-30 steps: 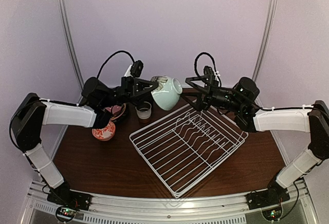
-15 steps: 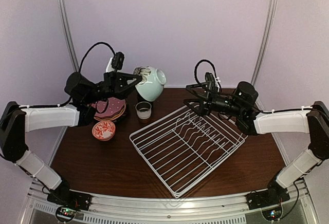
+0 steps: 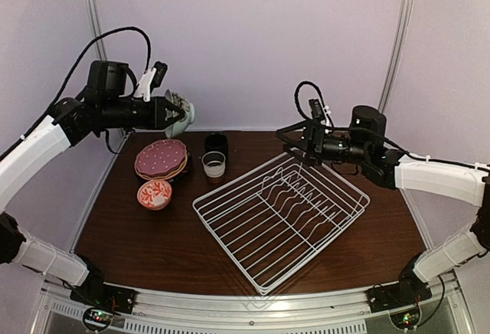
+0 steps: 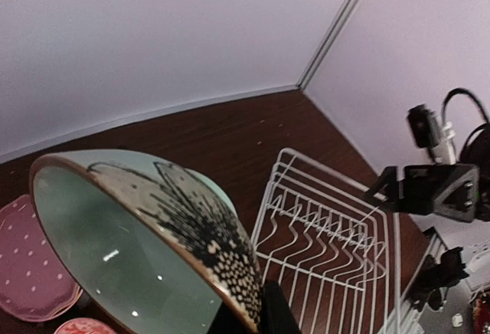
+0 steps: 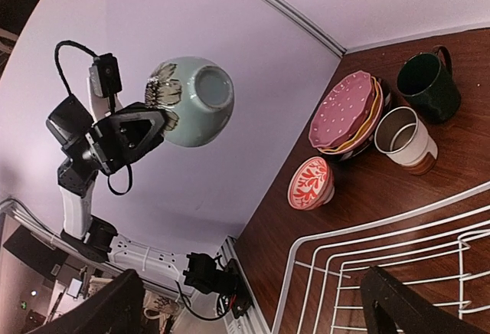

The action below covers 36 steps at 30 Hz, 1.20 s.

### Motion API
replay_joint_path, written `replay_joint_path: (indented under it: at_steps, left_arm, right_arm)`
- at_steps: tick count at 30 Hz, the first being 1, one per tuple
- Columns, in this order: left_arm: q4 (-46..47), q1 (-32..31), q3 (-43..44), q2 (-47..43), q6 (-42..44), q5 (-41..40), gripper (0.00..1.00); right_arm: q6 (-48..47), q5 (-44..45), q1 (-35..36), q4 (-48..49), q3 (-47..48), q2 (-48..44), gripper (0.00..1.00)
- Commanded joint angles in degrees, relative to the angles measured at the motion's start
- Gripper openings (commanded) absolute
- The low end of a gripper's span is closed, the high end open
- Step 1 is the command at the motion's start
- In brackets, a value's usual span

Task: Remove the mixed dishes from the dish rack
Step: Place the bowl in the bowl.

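**Left gripper** (image 3: 171, 113): clamped on the rim of the pale green bowl (image 3: 184, 122). The bowl is tipped on its side and held high off the table (image 3: 130, 234), at the far left.

**Right gripper** (image 3: 285, 141): fingers (image 5: 115, 307) spread wide apart, hovering by the far corner of the dish rack (image 3: 283, 211).

**Dish rack**: white wire, flat on the table, centre to right, set diagonally.

**Left of the rack, on the table:**
- Pink and yellow plates (image 3: 161, 158), stacked at the far left.
- Red-and-white patterned bowl (image 3: 155, 194), upright, just near of the stack.
- White-and-brown cup (image 3: 214, 165), upright, between the stack and the rack.
- Dark green mug (image 3: 216, 143), upright, just beyond the cup.
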Motion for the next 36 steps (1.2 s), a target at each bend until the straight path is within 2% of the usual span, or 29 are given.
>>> replay_joint_path:
  at_steps: [1, 4, 8, 27, 36]
  left_arm:
    - [-21.8, 0.2, 2.2, 1.0, 11.5, -20.7, 0.00]
    - [-28.9, 0.2, 2.4, 3.6, 12.1, -25.7, 0.00]
    - [-31.9, 0.2, -0.4, 5.0, 11.8, -30.9, 0.00]
    - [-29.8, -2.2, -5.5, 16.6, 13.3, -34.6, 0.00]
    - [-29.2, -4.1, -5.9, 23.2, 13.1, -40.8, 0.00]
  right_arm:
    - [-11.0, 3.8, -0.2, -13.8, 3.2, -2.6, 1.00]
    - [-12.2, 4.2, -0.2, -15.4, 3.3, -2.8, 1.00]
    - [-12.7, 4.2, -0.2, -15.8, 3.3, -2.6, 1.00]
    - [-12.5, 3.5, -0.2, -15.8, 3.5, -1.8, 1.00]
    - [-12.2, 3.3, -0.2, -15.5, 3.2, -1.5, 1.00]
